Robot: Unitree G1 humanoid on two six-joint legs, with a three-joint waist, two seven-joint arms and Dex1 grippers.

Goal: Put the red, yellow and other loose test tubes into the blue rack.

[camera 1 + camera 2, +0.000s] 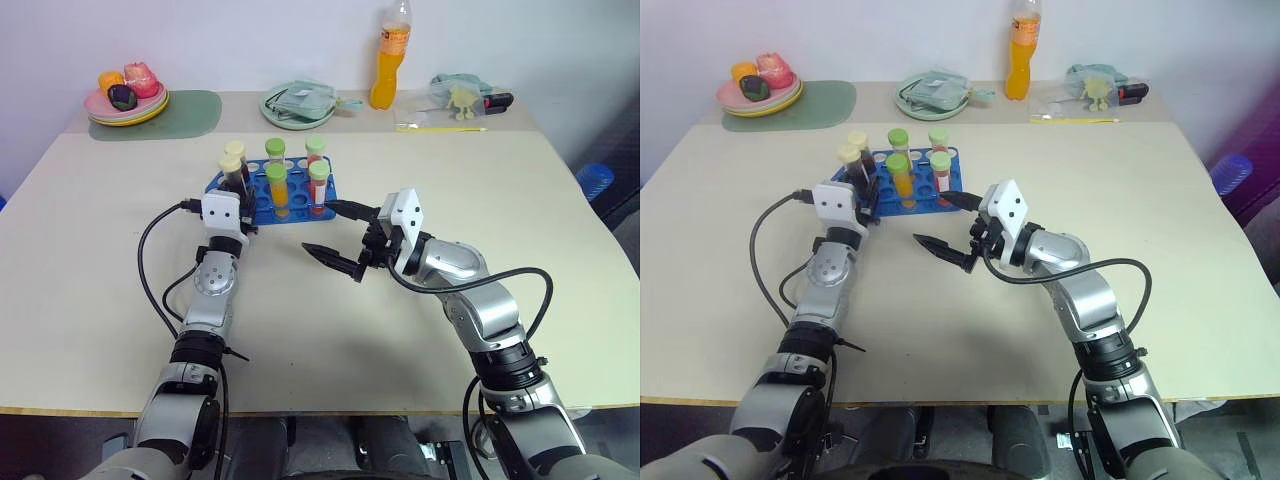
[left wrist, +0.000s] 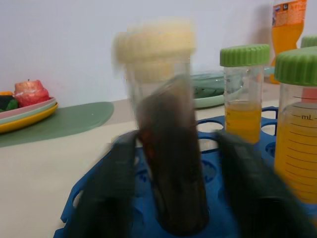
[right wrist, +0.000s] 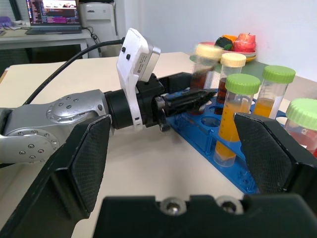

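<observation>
The blue rack stands in the middle of the table with several capped test tubes upright in its holes. Some hold yellow liquid under green caps, and one is red with a white label. A dark brown tube with a cream cap stands in a hole at the rack's near left corner. My left gripper is open around it, a small gap showing on each side. A second cream-capped tube stands just behind. My right gripper hangs open and empty over the table just in front of the rack.
At the back left, stacked plates with fruit sit on a green mat. A green plate with a cloth, an orange drink bottle and small items line the back edge.
</observation>
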